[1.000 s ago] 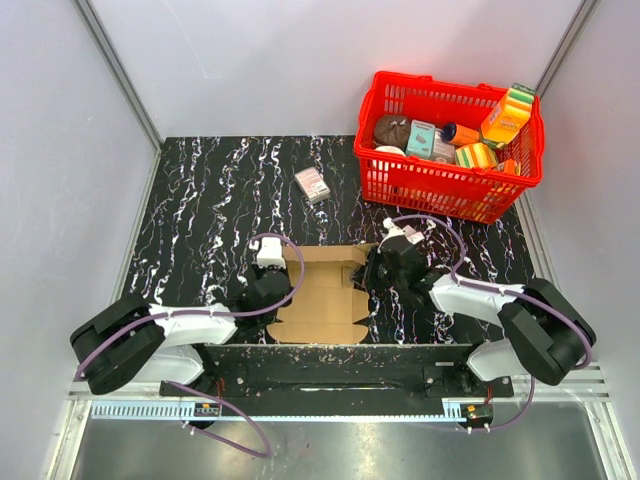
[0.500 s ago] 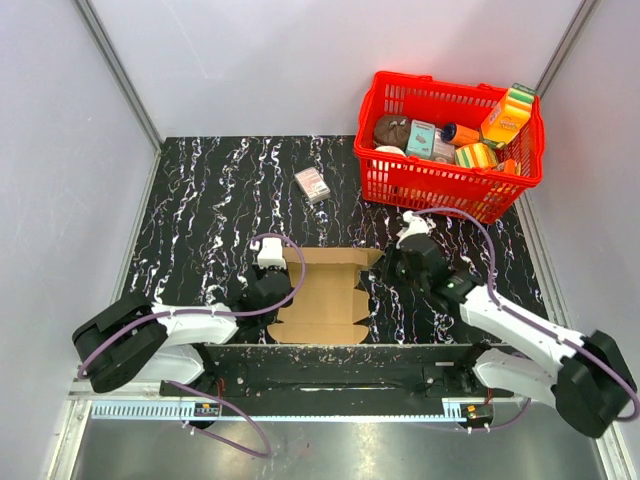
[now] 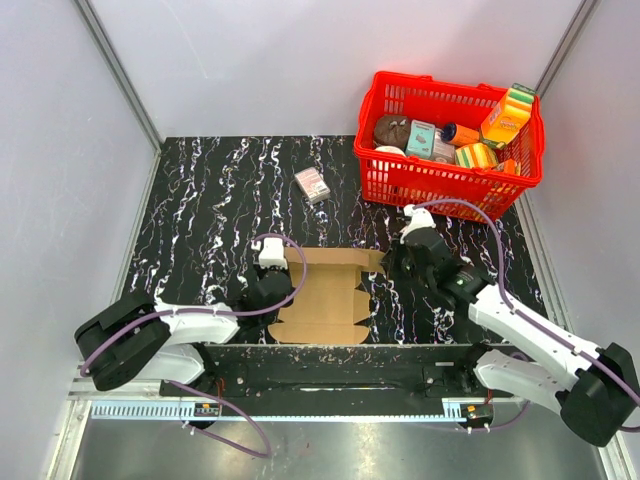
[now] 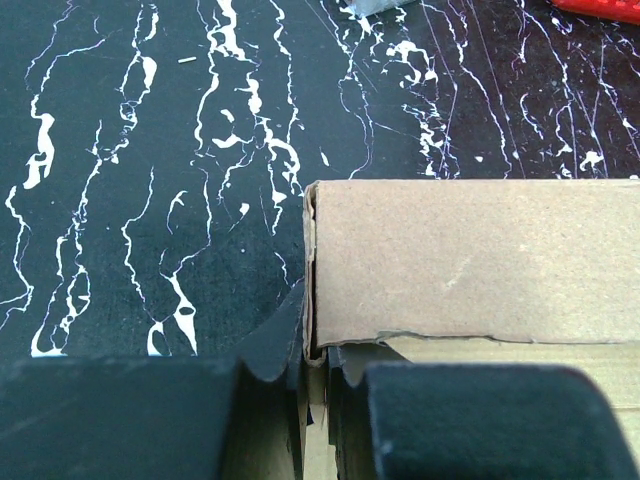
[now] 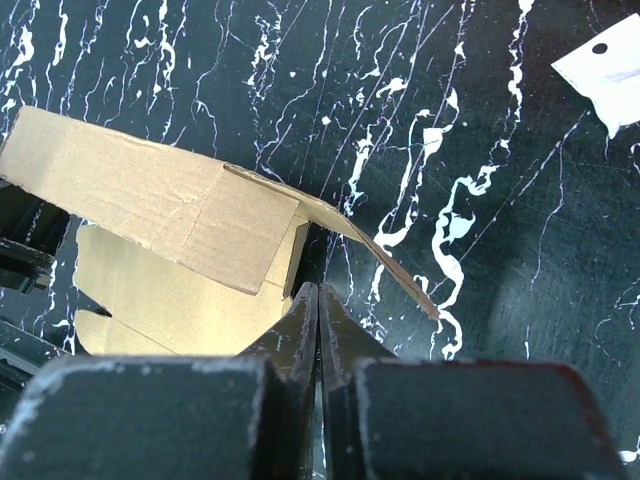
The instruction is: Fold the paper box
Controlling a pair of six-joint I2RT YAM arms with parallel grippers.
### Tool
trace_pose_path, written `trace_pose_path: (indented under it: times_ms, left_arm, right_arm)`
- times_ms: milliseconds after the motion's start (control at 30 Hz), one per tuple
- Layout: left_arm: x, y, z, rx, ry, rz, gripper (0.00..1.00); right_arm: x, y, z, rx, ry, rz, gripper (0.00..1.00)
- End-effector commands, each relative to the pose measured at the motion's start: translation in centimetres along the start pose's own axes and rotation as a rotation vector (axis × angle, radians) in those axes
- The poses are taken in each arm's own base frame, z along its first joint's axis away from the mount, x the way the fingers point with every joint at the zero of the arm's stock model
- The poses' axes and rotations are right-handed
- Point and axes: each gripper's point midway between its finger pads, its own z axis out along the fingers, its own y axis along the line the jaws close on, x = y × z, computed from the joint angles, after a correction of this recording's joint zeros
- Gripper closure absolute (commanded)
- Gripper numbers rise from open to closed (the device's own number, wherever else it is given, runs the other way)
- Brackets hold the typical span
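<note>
The paper box (image 3: 326, 296) is a plain brown cardboard sheet lying flat near the table's front edge, with its far strip folded up. My left gripper (image 3: 272, 288) is at its left edge. In the left wrist view the gripper (image 4: 318, 355) is shut on the raised left edge of the box (image 4: 470, 260). My right gripper (image 3: 390, 268) is just off the box's right side. In the right wrist view it (image 5: 318, 297) is shut and empty, with its tips below a lifted, curling flap of the box (image 5: 160, 205).
A red basket (image 3: 432, 190) full of colourful grocery packs stands at the back right, close behind my right arm. A small white-and-pink carton (image 3: 312, 184) lies on the black marbled table (image 3: 210, 200) behind the box.
My right arm has pulled back to the right, away from the box's right edge. The left gripper has stayed on the left edge, and the box has barely shifted.
</note>
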Motion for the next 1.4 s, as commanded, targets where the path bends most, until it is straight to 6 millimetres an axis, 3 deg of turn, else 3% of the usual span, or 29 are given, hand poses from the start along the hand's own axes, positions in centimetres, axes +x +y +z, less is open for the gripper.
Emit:
trace_pose_path:
  times_ms: [0, 267, 667, 1100, 1233, 1367]
  left_arm:
    - [-1.6, -1.4, 0.3, 0.045, -0.046, -0.040, 1.00]
    - [-1.5, -1.8, 0.3, 0.060, -0.047, -0.041, 1.00]
    - [-1.8, -2.2, 0.3, 0.079, -0.052, -0.043, 1.00]
    - [-1.5, -2.6, 0.5, 0.093, -0.045, -0.044, 1.00]
    - [-1.6, -2.5, 0.4, 0.091, -0.047, -0.044, 1.00]
    - [-1.6, -2.4, 0.4, 0.082, -0.046, -0.043, 1.00]
  right_arm:
    - [-2.8, 1.9, 0.2, -0.055, -0.057, -0.031, 0.96]
    - [-3.5, 2.6, 0.9, -0.069, -0.054, -0.046, 0.96]
    - [-2.0, 3.2, 2.7, -0.095, 0.008, -0.048, 0.97]
    - [-1.5, 5.9, 3.5, -0.233, 0.023, 0.045, 0.98]
    - [-1.2, 6.0, 3.7, -0.236, 0.035, 0.045, 0.98]
    - [-1.5, 4.8, 3.4, -0.172, 0.029, 0.023, 0.99]
